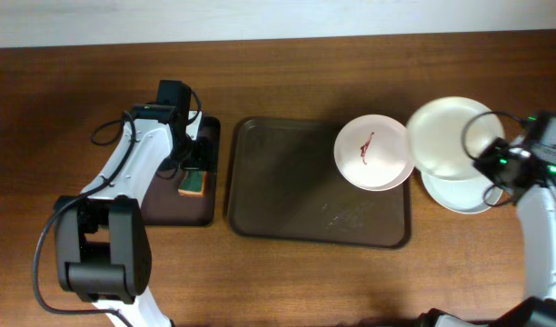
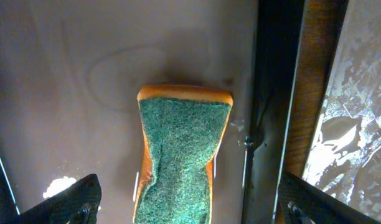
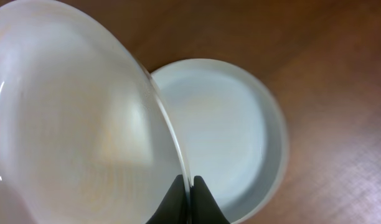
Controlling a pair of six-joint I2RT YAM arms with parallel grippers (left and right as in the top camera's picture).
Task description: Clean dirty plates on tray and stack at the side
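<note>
A white plate with a red smear [image 1: 372, 151] sits at the far right corner of the dark brown tray [image 1: 296, 195]. My right gripper [image 1: 490, 166] is shut on the rim of a clean white plate [image 1: 451, 136], holding it tilted over another plate [image 1: 460, 193] that lies on the wood to the tray's right. In the right wrist view the fingers [image 3: 189, 198] pinch the held plate's rim [image 3: 84, 112] above the lower plate [image 3: 234, 137]. My left gripper [image 2: 184, 202] is open, straddling the green-and-yellow sponge [image 2: 181, 162].
The sponge [image 1: 194, 183] lies in a smaller dark brown tray [image 1: 169, 207] left of the brown tray. Bare wood-grain tabletop [image 1: 287, 282] runs along the front. A pale wall edge runs along the back.
</note>
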